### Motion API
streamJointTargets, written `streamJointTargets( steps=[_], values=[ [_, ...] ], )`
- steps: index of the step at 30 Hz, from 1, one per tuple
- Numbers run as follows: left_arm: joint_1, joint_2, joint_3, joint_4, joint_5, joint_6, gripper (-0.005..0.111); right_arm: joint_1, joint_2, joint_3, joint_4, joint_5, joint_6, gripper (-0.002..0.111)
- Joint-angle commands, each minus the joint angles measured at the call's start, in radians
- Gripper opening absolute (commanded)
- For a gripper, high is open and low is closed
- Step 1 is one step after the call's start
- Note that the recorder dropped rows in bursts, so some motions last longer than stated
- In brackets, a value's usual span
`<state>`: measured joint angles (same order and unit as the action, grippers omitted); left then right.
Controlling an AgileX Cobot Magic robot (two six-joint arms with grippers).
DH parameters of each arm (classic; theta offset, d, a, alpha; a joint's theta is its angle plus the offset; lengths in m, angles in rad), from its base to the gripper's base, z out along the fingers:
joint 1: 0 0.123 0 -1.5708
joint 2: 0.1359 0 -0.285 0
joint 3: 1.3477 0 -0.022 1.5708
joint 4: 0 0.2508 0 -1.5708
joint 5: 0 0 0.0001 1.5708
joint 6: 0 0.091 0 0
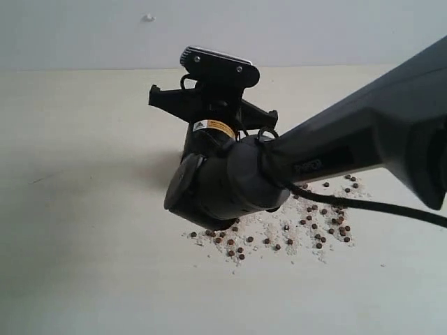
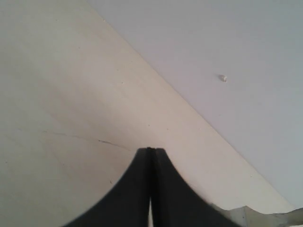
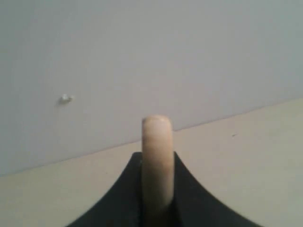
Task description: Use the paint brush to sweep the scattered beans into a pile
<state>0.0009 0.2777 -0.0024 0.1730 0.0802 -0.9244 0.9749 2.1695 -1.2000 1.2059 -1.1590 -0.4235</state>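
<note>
With the right pincer (image 3: pixel 157 163) clamped on the paint brush (image 3: pixel 156 135) handle and the left pincer (image 2: pixel 150 153) closed empty, you appear mid-sweep; next, draw the hidden bristles inward through the beans (image 1: pixel 314 223) scattered on the table (image 1: pixel 84 244).

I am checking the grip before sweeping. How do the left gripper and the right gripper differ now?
The left gripper is shut on nothing, its fingers pressed together; the right gripper is shut on the paint brush, whose cream handle sticks out between its fingers. The left gripper points nearly level out over the table; the right one's arm reaches over the beans. Both have black fingers.
</note>
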Motion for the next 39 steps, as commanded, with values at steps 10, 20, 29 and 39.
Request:
streamJointTargets(
  steps=[10,20,29,39],
  values=[
    [-0.002,-0.007,0.002,-0.005,0.000,0.006,0.000,-0.004,-0.080,-0.002,0.144,-0.062,-0.444,0.000],
    [-0.002,-0.007,0.002,-0.005,0.000,0.006,0.000,0.027,-0.283,0.004,0.129,-0.020,-0.474,0.000],
    [-0.002,-0.007,0.002,-0.005,0.000,0.006,0.000,0.060,-0.558,0.288,-0.026,0.079,-0.348,0.000],
    [-0.002,-0.007,0.002,-0.005,0.000,0.006,0.000,0.060,-0.914,0.711,-0.256,0.080,0.088,0.000]
  ],
)
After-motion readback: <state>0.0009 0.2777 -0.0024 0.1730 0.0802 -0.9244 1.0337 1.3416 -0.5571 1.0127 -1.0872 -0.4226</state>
